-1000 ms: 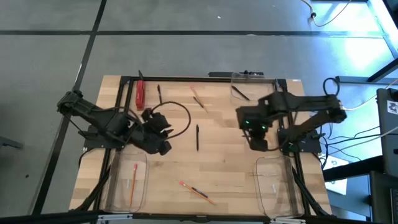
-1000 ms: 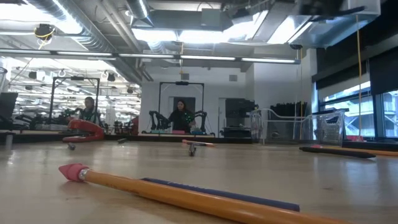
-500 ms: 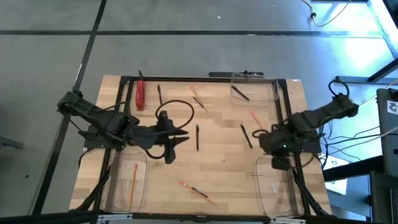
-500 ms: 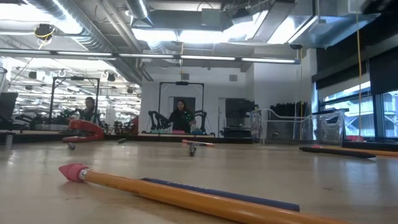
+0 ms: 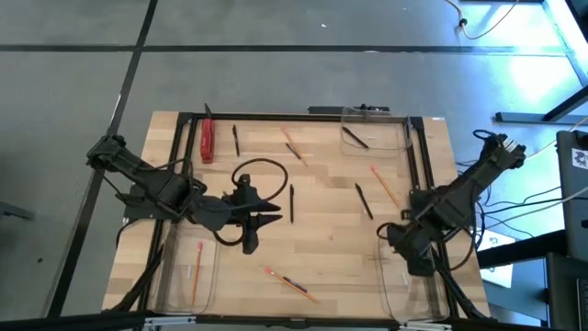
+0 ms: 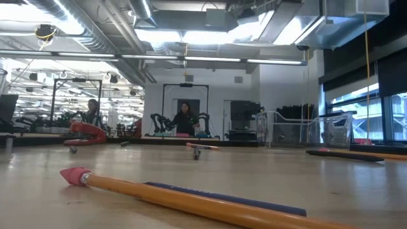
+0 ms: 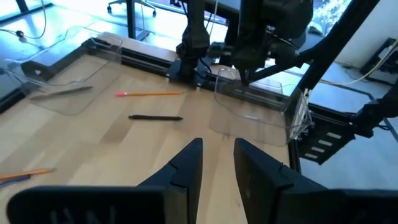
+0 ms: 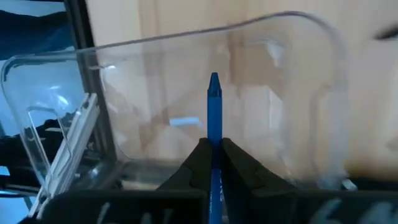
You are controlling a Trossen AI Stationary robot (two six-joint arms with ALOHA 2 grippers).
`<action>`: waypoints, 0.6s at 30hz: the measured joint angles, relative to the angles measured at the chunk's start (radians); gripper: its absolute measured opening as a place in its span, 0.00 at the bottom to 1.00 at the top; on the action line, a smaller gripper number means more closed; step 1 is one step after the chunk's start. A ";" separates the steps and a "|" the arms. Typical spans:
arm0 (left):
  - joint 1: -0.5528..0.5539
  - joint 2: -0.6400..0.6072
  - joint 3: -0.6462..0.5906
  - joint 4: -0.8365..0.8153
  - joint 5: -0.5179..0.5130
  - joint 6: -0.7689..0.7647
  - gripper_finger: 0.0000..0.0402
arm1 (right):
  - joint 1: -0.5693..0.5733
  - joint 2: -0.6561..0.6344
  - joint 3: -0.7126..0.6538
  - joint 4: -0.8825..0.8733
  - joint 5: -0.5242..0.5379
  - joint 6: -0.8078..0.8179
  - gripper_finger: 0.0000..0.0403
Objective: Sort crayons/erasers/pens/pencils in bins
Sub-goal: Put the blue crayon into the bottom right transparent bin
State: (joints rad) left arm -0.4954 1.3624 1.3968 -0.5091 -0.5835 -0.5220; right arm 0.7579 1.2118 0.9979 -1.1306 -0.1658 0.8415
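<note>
My right gripper (image 8: 213, 144) hangs over the clear near-right bin (image 5: 411, 280), shut on a blue crayon (image 8: 214, 106). My left gripper (image 7: 216, 163) stands open and holds nothing, left of the table's middle (image 5: 265, 217), near a black pen (image 5: 292, 203). A second pen (image 5: 364, 200) and a pencil (image 5: 384, 184) lie flat toward the right. At the near edge a pencil (image 6: 191, 200) lies beside a blue crayon (image 6: 222, 194). The near-left bin (image 5: 188, 271) holds a pencil, and the far-right bin (image 5: 372, 138) holds a pen. My right gripper pinches the blue crayon's lower part (image 8: 214, 138) between its two fingers. They come from above, slanting steeply down, and lie along the crayon. Its pointed tip sticks out past the fingertips, clear above the bin's floor.
A red object (image 5: 208, 138), a pen (image 5: 235, 138) and a pencil (image 5: 292, 142) lie near the far edge. A black frame rail (image 5: 423, 165) runs along the table's sides. A small white piece (image 8: 185, 122) lies in the near-right bin. People sit in the room beyond.
My right gripper has swung from the table's right middle toward the near right corner and come down over the near-right bin. My left gripper has moved a little toward the table's right and tipped up nearer to level.
</note>
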 joint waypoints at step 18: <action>-0.052 0.012 0.000 0.006 0.157 0.054 0.21 | 0.019 0.000 -0.344 0.381 0.079 0.096 0.06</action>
State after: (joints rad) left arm -0.5475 1.3743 1.3968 -0.5026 -0.4267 -0.4683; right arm 0.7769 1.2121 0.6535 -0.7492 -0.0866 0.9375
